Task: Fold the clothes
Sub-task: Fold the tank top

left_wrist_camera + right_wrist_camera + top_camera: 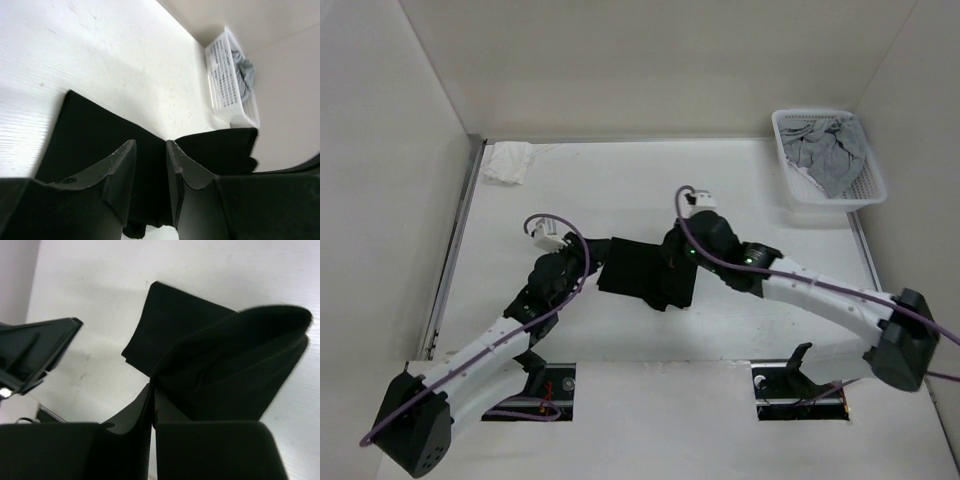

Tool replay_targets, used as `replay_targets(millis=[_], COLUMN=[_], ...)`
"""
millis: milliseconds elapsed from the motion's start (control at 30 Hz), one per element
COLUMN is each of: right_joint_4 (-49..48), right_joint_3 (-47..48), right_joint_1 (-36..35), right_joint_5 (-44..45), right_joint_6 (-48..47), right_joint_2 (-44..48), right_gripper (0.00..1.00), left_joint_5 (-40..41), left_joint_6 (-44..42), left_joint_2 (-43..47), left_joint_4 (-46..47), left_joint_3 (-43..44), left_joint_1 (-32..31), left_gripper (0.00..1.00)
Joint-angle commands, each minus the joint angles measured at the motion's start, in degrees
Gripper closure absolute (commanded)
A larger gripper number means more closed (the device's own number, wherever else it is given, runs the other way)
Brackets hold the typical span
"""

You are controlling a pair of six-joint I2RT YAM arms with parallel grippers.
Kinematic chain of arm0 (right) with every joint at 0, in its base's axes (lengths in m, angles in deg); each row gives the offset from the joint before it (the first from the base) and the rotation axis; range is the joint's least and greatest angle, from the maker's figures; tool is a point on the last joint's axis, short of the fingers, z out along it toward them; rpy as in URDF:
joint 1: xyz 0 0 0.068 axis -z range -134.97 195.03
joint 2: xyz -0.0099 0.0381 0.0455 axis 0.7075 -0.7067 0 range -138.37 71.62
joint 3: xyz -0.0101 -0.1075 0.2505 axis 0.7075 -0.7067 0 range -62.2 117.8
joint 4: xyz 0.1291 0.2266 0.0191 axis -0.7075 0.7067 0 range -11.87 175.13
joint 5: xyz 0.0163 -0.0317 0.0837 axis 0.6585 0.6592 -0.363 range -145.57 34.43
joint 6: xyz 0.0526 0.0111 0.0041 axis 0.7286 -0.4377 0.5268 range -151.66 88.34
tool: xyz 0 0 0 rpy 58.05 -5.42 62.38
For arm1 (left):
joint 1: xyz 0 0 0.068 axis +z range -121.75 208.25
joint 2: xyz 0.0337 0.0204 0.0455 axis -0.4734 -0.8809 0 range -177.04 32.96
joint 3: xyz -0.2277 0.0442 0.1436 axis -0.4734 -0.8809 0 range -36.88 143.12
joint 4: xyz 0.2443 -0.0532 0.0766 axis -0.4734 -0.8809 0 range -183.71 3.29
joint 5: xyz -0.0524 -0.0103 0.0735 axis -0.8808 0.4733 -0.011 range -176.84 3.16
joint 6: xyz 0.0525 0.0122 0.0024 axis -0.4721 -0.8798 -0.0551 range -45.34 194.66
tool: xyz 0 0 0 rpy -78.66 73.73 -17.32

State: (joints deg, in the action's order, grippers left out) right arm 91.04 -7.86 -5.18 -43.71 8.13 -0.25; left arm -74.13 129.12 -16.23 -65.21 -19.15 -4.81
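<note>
Closest to your right wrist lens, the right gripper [152, 390] has its jaws pressed together on an edge of the clothes [220, 365]. A flap arches up from that pinch over the flat layer beneath. Your left gripper [151, 145] stands with jaws part-spread up beside the black cloth, gripping nothing you can make out.

Expect thin, limp, light fabric that sags and slides. Take it at a corner or along a hem, never mid-panel.

From above, the clothes read as one dark patch at the middle of the table [620, 190], between both wrists, with the layers unreadable. Both wrist views show the raised flap. Both also show a flat, sharp corner lying smooth on the table.
</note>
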Motion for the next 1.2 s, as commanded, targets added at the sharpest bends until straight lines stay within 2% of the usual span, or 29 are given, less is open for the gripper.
replay_targets(millis=[0, 133, 167, 267, 333, 467, 533, 633, 700, 767, 900, 1000, 1100, 1167], right_joint_4=[-0.78, -1.39, -1.39, -0.34, -2.26, -9.64, -12.45, -15.89, -16.86, -19.57, -25.29, -25.74, -25.39, -24.95], right_joint_3=[8.91, 20.59, 23.23, 31.68, 31.35, 20.92, 14.76, 6.14, 2.36, -2.99, -16.87, -25.49, -33.33, -36.75], right_joint_1=[-2.64, -4.4, -4.67, -7.47, -9.23, -9.77, -8.89, -5.21, -4.49, -4.49, -4.06, -0.38, 6.03, 12.09], right_joint_5=[0.63, -1.4, -1.4, -1.93, -1.75, -0.79, -0.17, -1.21, -2.36, -0.1, 5.36, 8.0, 9.32, 9.59], right_joint_6=[-4.28, -4.11, -3.76, -2.35, -1.74, -0.16, 0.46, 2.3, 2.66, 2.4, 2.39, 2.75, 2.84, 3.27], right_joint_2=[-10.0, -25.29, -28.2, -36.13, -35.62, -26.41, -21.75, -17.34, -15.24, -11.29, 1.79, 12.51, 23.34, 28.61], right_gripper=[0.94, 0.92, 0.86, 0.57, 0.54, 0.52, 0.56, 0.81, 0.94, 0.98, 0.97, 0.93, 0.85, 0.73], left_joint_5=[-2.33, -5.23, -6.02, -8.83, -10.85, -13.32, -13.5, -12.36, -11.05, -9.9, -8.4, -7.7, -7.44, -7.44], left_joint_6=[0.21, 0.21, 0.12, 0.04, 0.04, 0.39, 0.56, 0.91, 0.48, -0.49, -4.44, -7.07, -8.66, -8.75], left_joint_2=[6.01, 13.49, 14.9, 17.63, 18.07, 15.1, 12.11, 7.28, 3.68, 1.12, -0.03, 1.2, 1.73, 1.55], left_joint_4=[-4.43, -9.88, -11.2, -13.84, -14.29, -12.1, -9.29, -4.9, -2.26, -1.63, -3.47, -7.94, -11.91, -13.58], left_joint_3=[-2.0, -2.97, -2.97, -2.71, -2.71, -2.88, -2.71, -1.83, -0.87, -0.07, -0.24, -0.51, -1.04, -1.47], left_joint_1=[4.0, 10.41, 12.08, 17.09, 19.47, 21.68, 20.46, 16.33, 12.91, 10.18, 9.02, 12.17, 16.22, 18.42], left_gripper=[0.71, 0.7, 0.7, 0.68, 0.67, 0.67, 0.67, 0.67, 0.67, 0.68, 0.68, 0.6, 0.51, 0.46])
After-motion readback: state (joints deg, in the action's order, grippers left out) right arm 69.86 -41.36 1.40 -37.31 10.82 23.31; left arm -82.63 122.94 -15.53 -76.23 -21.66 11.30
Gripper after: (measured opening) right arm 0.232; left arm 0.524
